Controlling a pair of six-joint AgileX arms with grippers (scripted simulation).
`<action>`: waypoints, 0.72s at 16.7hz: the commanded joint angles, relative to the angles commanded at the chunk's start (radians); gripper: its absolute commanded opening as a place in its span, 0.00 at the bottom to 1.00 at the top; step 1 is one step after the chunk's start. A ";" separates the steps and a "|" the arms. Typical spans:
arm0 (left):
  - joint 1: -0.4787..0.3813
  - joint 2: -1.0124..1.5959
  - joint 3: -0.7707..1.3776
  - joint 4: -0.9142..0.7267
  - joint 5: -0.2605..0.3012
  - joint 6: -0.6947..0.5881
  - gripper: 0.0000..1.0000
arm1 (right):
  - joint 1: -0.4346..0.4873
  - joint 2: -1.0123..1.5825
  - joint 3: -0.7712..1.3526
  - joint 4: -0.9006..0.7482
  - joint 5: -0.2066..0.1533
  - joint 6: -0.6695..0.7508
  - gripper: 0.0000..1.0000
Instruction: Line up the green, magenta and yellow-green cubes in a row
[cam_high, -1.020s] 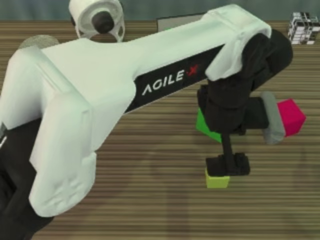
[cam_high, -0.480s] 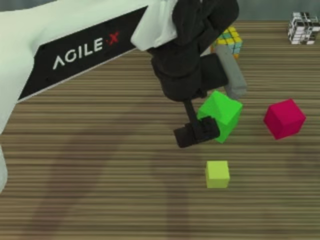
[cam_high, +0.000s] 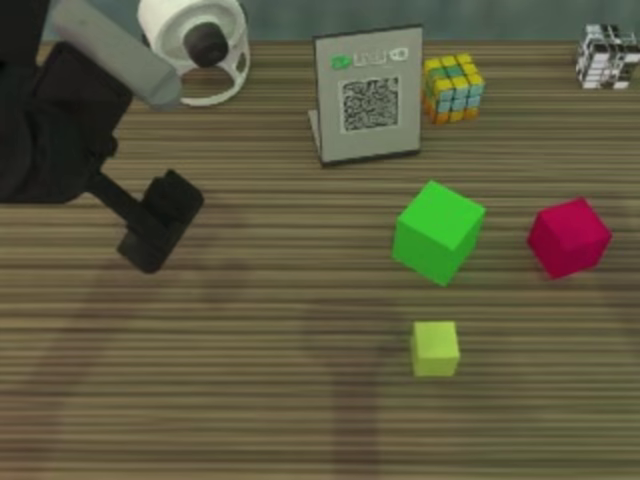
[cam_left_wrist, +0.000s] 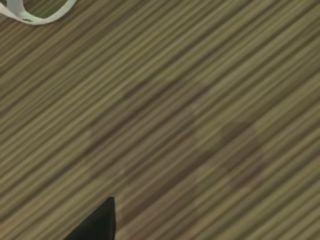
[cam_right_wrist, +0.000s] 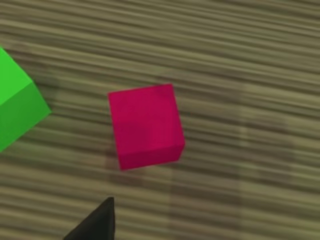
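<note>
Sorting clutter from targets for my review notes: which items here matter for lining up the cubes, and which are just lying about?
Part of the job:
green cube
magenta cube
yellow-green cube

Just lying about:
multicoloured puzzle cube
QR code sign
white roll in its holder
silvery cube at the table's far right corner

The left gripper hangs over the table's left side, well apart from the cubes. The green cube sits beside the magenta cube; the yellow-green cube lies nearer the front.
</note>
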 joint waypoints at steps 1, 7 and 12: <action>0.046 -0.121 -0.112 0.062 -0.001 -0.032 1.00 | 0.009 0.120 0.084 -0.063 0.001 -0.008 1.00; 0.280 -0.756 -0.701 0.413 0.001 -0.200 1.00 | 0.056 0.698 0.519 -0.381 0.004 -0.049 1.00; 0.402 -1.096 -0.994 0.644 0.007 -0.295 1.00 | 0.082 0.979 0.791 -0.540 0.003 -0.072 1.00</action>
